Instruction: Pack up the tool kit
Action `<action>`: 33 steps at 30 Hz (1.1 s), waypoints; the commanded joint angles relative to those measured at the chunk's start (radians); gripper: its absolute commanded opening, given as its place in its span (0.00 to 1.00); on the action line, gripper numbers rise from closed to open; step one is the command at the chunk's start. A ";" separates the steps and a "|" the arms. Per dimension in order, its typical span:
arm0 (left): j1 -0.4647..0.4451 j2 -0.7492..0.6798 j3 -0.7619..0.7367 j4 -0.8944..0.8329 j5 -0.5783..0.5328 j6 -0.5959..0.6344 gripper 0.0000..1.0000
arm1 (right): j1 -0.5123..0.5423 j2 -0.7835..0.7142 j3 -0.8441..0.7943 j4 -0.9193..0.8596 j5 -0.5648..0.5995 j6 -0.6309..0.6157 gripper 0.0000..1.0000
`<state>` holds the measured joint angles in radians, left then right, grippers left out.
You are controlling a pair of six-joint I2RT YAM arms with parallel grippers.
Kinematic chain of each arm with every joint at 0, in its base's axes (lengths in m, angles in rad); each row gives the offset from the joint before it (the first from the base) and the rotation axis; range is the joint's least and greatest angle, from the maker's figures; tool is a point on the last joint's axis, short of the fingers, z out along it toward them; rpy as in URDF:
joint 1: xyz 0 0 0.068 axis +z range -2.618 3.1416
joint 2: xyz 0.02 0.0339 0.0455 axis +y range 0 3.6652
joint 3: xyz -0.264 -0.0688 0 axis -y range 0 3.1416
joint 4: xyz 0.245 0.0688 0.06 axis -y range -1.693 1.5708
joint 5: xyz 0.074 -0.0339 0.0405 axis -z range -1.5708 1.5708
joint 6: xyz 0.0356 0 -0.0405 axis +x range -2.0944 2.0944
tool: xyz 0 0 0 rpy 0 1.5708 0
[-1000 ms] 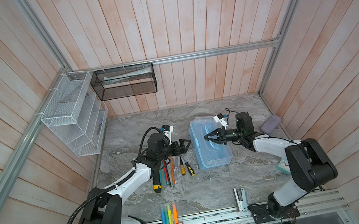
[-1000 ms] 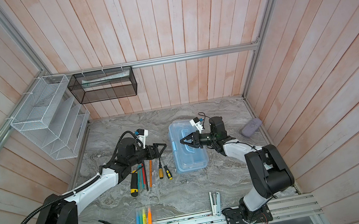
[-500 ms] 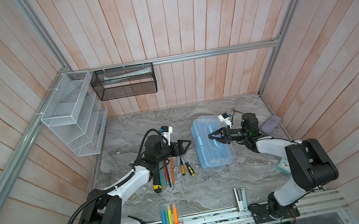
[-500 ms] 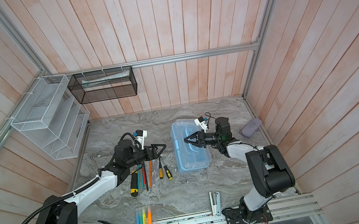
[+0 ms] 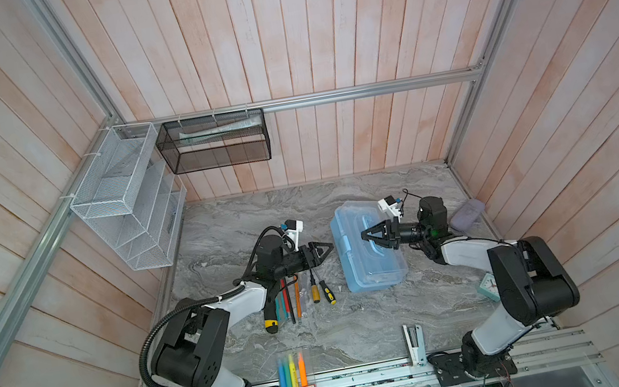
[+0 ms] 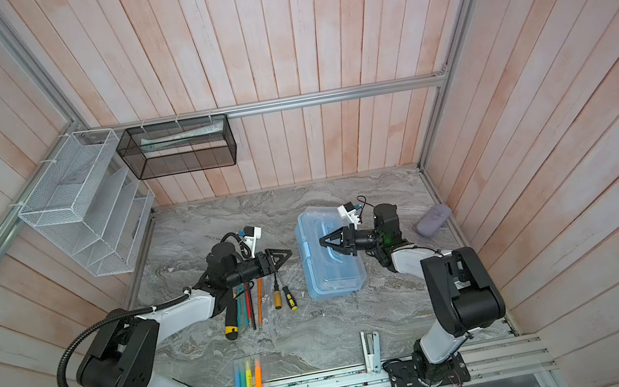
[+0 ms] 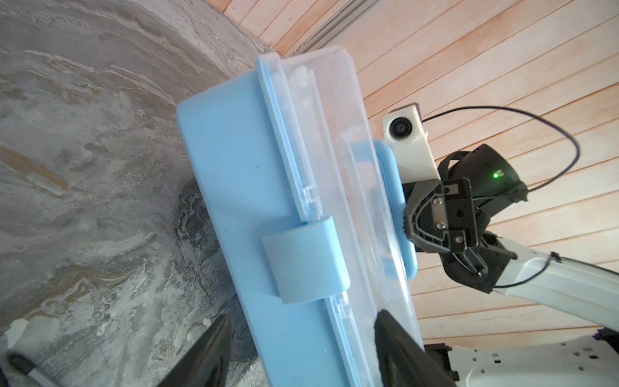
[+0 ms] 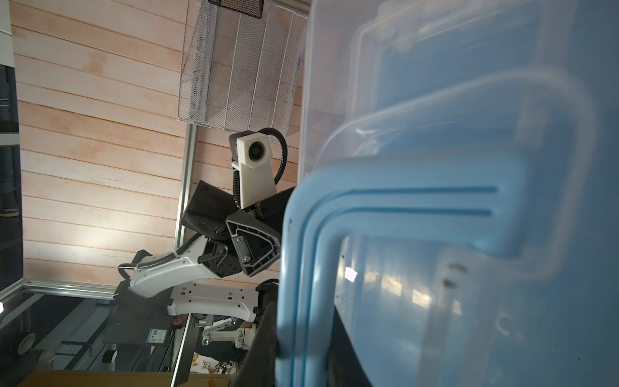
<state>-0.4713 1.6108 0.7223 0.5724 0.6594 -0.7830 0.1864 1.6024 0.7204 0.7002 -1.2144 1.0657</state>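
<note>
The light blue tool kit box (image 5: 370,269) (image 6: 332,279) stands shut on the marble table, its blue latch (image 7: 301,264) facing my left arm. My right gripper (image 5: 367,234) (image 8: 301,351) is shut on the box's raised blue handle (image 8: 402,201) (image 7: 398,214). Just short of the box's latch side hovers my left gripper (image 5: 327,247) (image 7: 301,355), its jaws apart and empty. Below the left arm lie the yellow-black utility knife (image 5: 271,314), two screwdrivers (image 5: 321,289) and slim red, teal and orange tools (image 5: 291,298).
A clear pack of highlighters (image 5: 294,373) and a white stapler (image 5: 415,344) lie by the front rail. A grey-purple pouch (image 5: 466,214) and a small teal clock (image 5: 487,286) sit at the right wall. A white wire rack (image 5: 123,198) and black mesh basket (image 5: 215,142) hang behind.
The right gripper has drawn the box a little to the right by its handle. The left gripper's jaws have narrowed while staying at the box's latch side.
</note>
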 commanded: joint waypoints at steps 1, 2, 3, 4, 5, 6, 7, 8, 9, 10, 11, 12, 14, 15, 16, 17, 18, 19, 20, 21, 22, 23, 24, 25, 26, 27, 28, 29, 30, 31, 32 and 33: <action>0.002 0.050 0.002 0.123 0.059 -0.052 0.69 | 0.001 0.020 -0.006 0.098 -0.022 -0.012 0.00; 0.002 0.063 0.008 0.132 0.066 -0.056 0.69 | 0.002 0.027 -0.011 0.115 -0.024 0.000 0.00; 0.003 0.073 0.012 0.140 0.069 -0.060 0.69 | 0.001 0.036 -0.014 0.134 -0.025 0.013 0.00; 0.001 0.084 0.017 0.146 0.073 -0.064 0.69 | 0.001 0.041 -0.018 0.150 -0.025 0.024 0.00; 0.000 0.093 0.020 0.159 0.080 -0.070 0.69 | 0.001 0.049 -0.026 0.176 -0.025 0.039 0.00; -0.001 0.103 0.025 0.168 0.086 -0.076 0.69 | 0.002 0.057 -0.036 0.211 -0.026 0.063 0.00; -0.002 0.110 0.030 0.172 0.089 -0.077 0.69 | 0.003 0.066 -0.043 0.238 -0.026 0.081 0.00; -0.005 0.117 0.036 0.172 0.089 -0.076 0.69 | 0.002 0.076 -0.047 0.259 -0.029 0.096 0.00; -0.007 0.121 0.043 0.169 0.089 -0.074 0.69 | 0.002 0.082 -0.046 0.265 -0.030 0.100 0.00; -0.008 0.124 0.050 0.163 0.088 -0.071 0.69 | 0.002 0.086 -0.045 0.262 -0.030 0.098 0.00; -0.012 0.127 0.055 0.162 0.088 -0.068 0.69 | 0.002 0.088 -0.045 0.257 -0.028 0.093 0.00; -0.012 0.130 0.061 0.159 0.089 -0.068 0.69 | 0.005 0.088 -0.042 0.246 -0.027 0.085 0.00; -0.016 0.138 0.068 0.159 0.091 -0.068 0.69 | 0.005 0.085 -0.035 0.215 -0.024 0.062 0.00; -0.019 0.142 0.073 0.160 0.093 -0.068 0.69 | 0.007 0.085 -0.031 0.208 -0.023 0.055 0.00; -0.021 0.148 0.077 0.162 0.096 -0.070 0.69 | 0.008 0.085 -0.030 0.201 -0.023 0.050 0.00; -0.023 0.155 0.083 0.169 0.102 -0.072 0.69 | 0.010 0.086 -0.028 0.197 -0.022 0.047 0.00; -0.025 0.165 0.090 0.175 0.109 -0.077 0.69 | 0.012 0.087 -0.028 0.198 -0.022 0.046 0.00; -0.027 0.174 0.095 0.183 0.117 -0.083 0.69 | 0.012 0.088 -0.028 0.197 -0.021 0.045 0.00; -0.032 0.184 0.100 0.193 0.123 -0.089 0.69 | 0.012 0.091 -0.028 0.197 -0.022 0.045 0.00; -0.036 0.193 0.106 0.199 0.130 -0.093 0.69 | 0.013 0.093 -0.028 0.197 -0.022 0.045 0.00; -0.041 0.201 0.110 0.201 0.133 -0.094 0.69 | 0.013 0.093 -0.028 0.197 -0.021 0.045 0.00; -0.044 0.206 0.111 0.207 0.135 -0.097 0.69 | 0.014 0.094 -0.027 0.196 -0.022 0.045 0.00; -0.045 0.213 0.111 0.217 0.139 -0.104 0.69 | 0.014 0.094 -0.026 0.196 -0.021 0.044 0.00; -0.046 0.218 0.109 0.232 0.145 -0.114 0.69 | 0.015 0.094 -0.026 0.193 -0.020 0.042 0.00; -0.046 0.223 0.106 0.253 0.151 -0.129 0.69 | 0.015 0.093 -0.027 0.190 -0.018 0.039 0.00; -0.045 0.228 0.104 0.276 0.158 -0.142 0.69 | 0.016 0.096 -0.025 0.188 -0.019 0.037 0.00; -0.046 0.232 0.104 0.291 0.162 -0.152 0.69 | 0.017 0.098 -0.025 0.188 -0.018 0.037 0.00; -0.046 0.234 0.102 0.303 0.167 -0.159 0.69 | 0.018 0.100 -0.025 0.188 -0.019 0.037 0.00; -0.045 0.235 0.100 0.311 0.168 -0.164 0.69 | 0.018 0.102 -0.025 0.188 -0.017 0.036 0.00; -0.045 0.236 0.097 0.325 0.169 -0.169 0.69 | 0.019 0.104 -0.025 0.187 -0.016 0.036 0.00; -0.046 0.236 0.095 0.335 0.172 -0.174 0.69 | 0.021 0.106 -0.025 0.186 -0.017 0.036 0.00; -0.046 0.237 0.095 0.346 0.176 -0.178 0.69 | 0.022 0.110 -0.026 0.187 -0.017 0.036 0.00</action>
<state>-0.5114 1.8320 0.8124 0.8127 0.7933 -0.9375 0.1890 1.6711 0.7013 0.8829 -1.2308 1.2007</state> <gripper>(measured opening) 0.687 0.172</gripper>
